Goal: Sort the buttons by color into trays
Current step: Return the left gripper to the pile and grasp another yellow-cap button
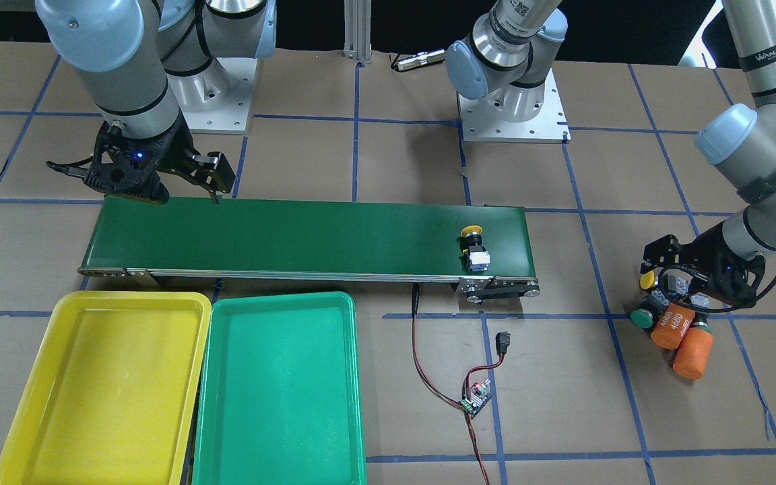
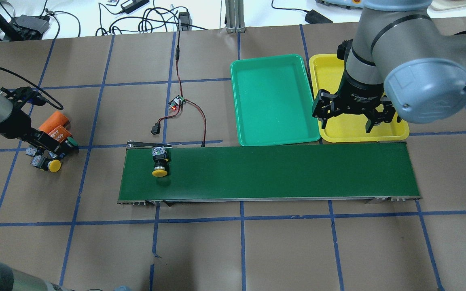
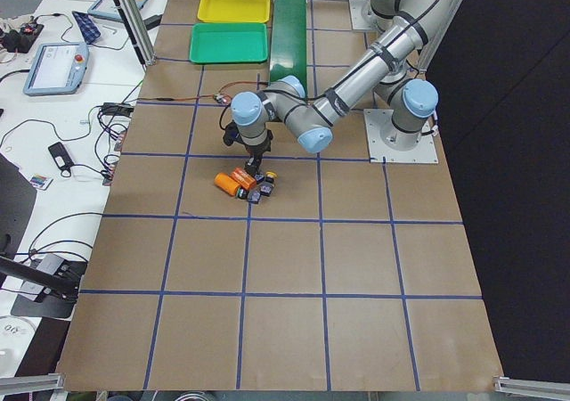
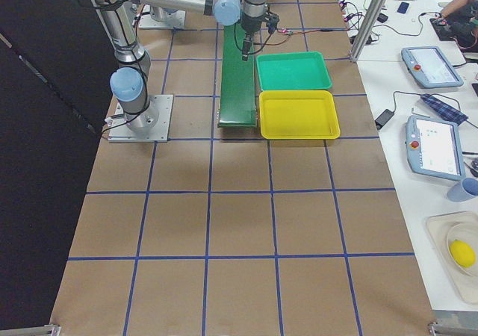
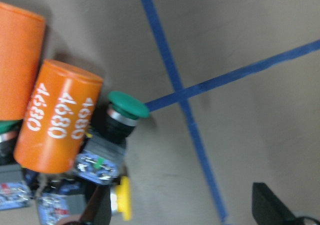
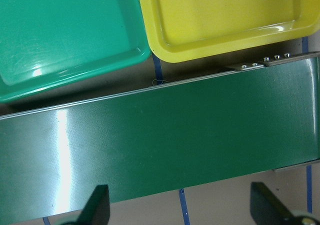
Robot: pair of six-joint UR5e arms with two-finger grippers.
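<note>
One yellow-capped button (image 1: 473,233) (image 2: 159,171) lies on its side on the conveyor belt (image 1: 294,236) (image 2: 277,171), at the end on my left. Off that end, a green-capped button (image 1: 642,318) (image 5: 128,104) and another yellow-capped button (image 1: 647,279) (image 2: 55,165) lie in a small pile on the table. My left gripper (image 1: 674,286) (image 2: 53,151) (image 5: 182,205) hovers open just over the pile, holding nothing. Above the belt's other end, my right gripper (image 1: 189,192) (image 2: 349,123) (image 6: 181,205) is open and empty. The yellow tray (image 1: 102,391) (image 6: 220,15) and green tray (image 1: 280,391) (image 2: 273,101) hold nothing.
Two orange cylinders marked 4680 (image 1: 671,327) (image 5: 57,120) lie in the pile against the buttons. A small controller board (image 1: 477,397) (image 2: 176,102) with red and black wires sits on the table near the belt's left end. The trays stand side by side along the belt.
</note>
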